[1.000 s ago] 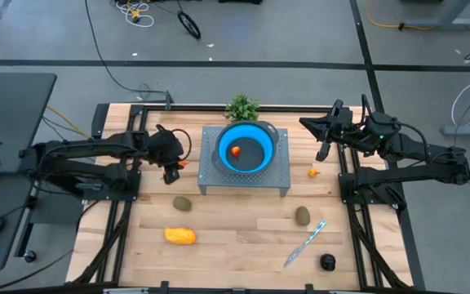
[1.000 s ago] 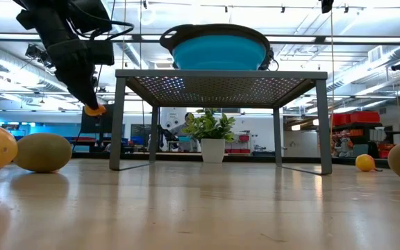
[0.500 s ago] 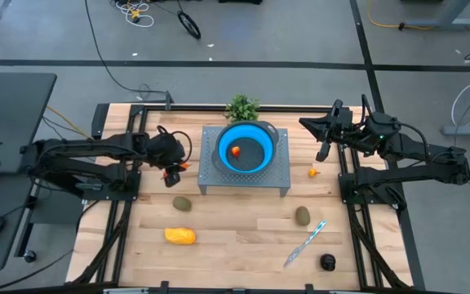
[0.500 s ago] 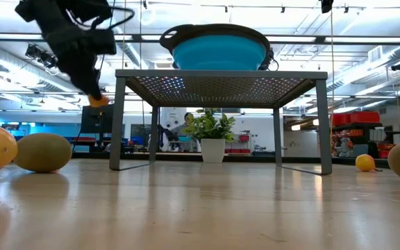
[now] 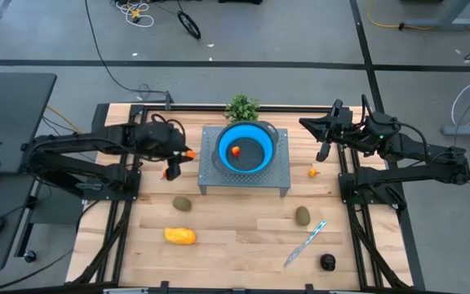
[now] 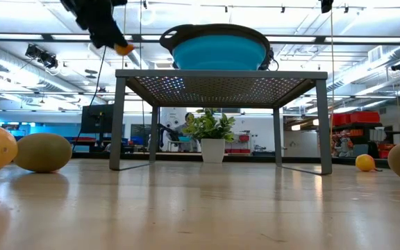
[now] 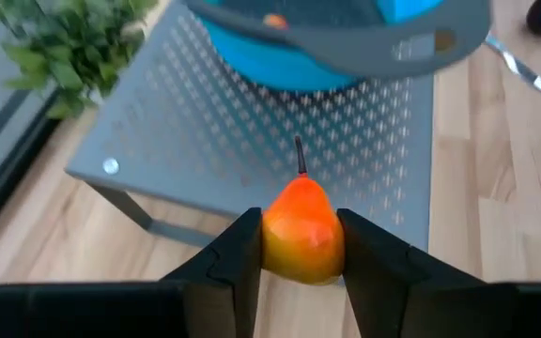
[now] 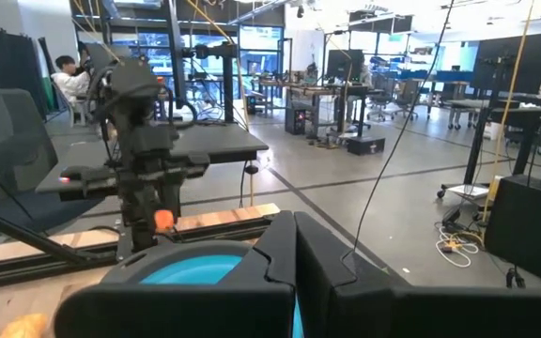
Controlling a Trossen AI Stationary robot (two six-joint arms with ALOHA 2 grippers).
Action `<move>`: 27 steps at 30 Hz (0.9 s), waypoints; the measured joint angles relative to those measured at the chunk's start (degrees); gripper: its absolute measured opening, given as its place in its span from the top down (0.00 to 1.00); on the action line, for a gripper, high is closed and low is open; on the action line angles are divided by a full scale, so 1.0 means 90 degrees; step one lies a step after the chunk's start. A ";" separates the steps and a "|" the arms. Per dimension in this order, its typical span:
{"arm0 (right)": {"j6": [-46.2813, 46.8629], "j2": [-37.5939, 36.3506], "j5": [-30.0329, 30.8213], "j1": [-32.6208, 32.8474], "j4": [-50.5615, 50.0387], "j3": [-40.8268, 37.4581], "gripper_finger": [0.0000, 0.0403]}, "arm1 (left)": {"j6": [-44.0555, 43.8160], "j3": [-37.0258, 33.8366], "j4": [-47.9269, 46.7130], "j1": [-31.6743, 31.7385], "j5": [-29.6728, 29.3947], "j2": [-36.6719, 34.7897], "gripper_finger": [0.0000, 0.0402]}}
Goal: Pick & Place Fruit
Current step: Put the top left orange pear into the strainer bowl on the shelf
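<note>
My left gripper [image 7: 299,246] is shut on a small orange pear-shaped fruit [image 7: 302,230], in the air just left of the grey perforated stand [image 5: 210,175]. In the low view the fruit [image 6: 123,48] hangs above the stand's top. The blue bowl [image 5: 223,139] sits on the stand with one small orange fruit [image 5: 236,150] inside. Another small orange fruit [image 5: 313,172], two olive ovals [image 5: 183,203] [image 5: 302,215], a yellow-orange oblong [image 5: 179,236] and a black round one [image 5: 327,261] lie on the table. My right gripper [image 8: 294,272] waits shut at the far right. My left gripper pinches the fruit's wide lower body [image 7: 272,246] between its two fingers, one on each side. The fingers come slanting down from the table's left. The fruit is lifted clear, its thin stem [image 7: 300,155] pointing away from the gripper toward the bowl.
A knife with a light-blue handle [image 5: 304,242] lies near the right front. A green plant sprig [image 5: 241,107] stands behind the stand. Bare wood lies along the table's near side.
My left gripper has risen with the orange fruit, from below the stand's top to above it, and has gone a little toward the stand and bowl. It has kept its hold.
</note>
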 joint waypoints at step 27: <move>-0.0002 -0.0001 0.0035 0.0000 0.0001 0.0000 1.00 | -0.0007 0.0257 0.2006 0.0002 -0.0126 0.0000 0.68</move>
